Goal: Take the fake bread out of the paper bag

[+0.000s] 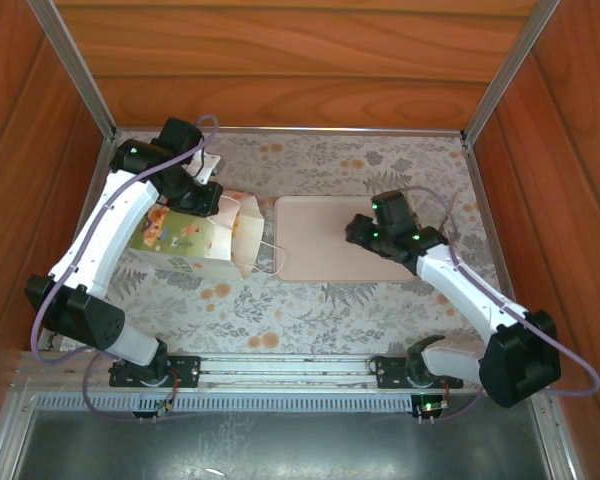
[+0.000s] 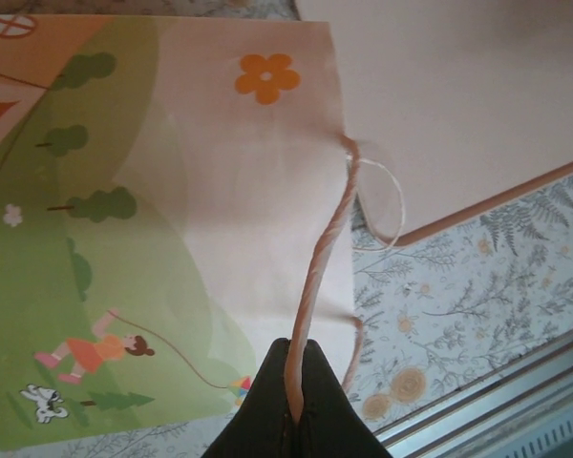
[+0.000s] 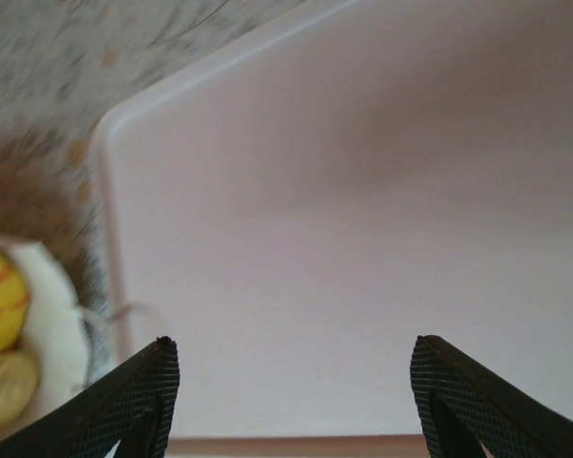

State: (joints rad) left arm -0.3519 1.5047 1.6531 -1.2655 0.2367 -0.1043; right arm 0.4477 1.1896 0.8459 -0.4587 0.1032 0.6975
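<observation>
The paper bag [image 1: 185, 235] lies on its side at the table's left, its open mouth facing right toward the tray. My left gripper [image 2: 296, 412] is shut on the bag's cord handle [image 2: 320, 258], above the printed face of the paper bag [image 2: 172, 219]. From above, the left gripper [image 1: 195, 192] sits at the bag's far edge. My right gripper [image 3: 291, 367] is open over the tray with nothing between its fingers; in the top view the right gripper [image 1: 358, 232] hovers over the tray's right part. Fake bread [image 3: 0, 310], a yellow piece and a browner one, shows inside the bag's mouth.
A flat pinkish-beige tray [image 1: 315, 245] lies in the middle of the floral tablecloth, just right of the bag; its surface [image 3: 363, 191] under the right gripper is bare. Wooden walls enclose the table. A metal rail runs along the near edge.
</observation>
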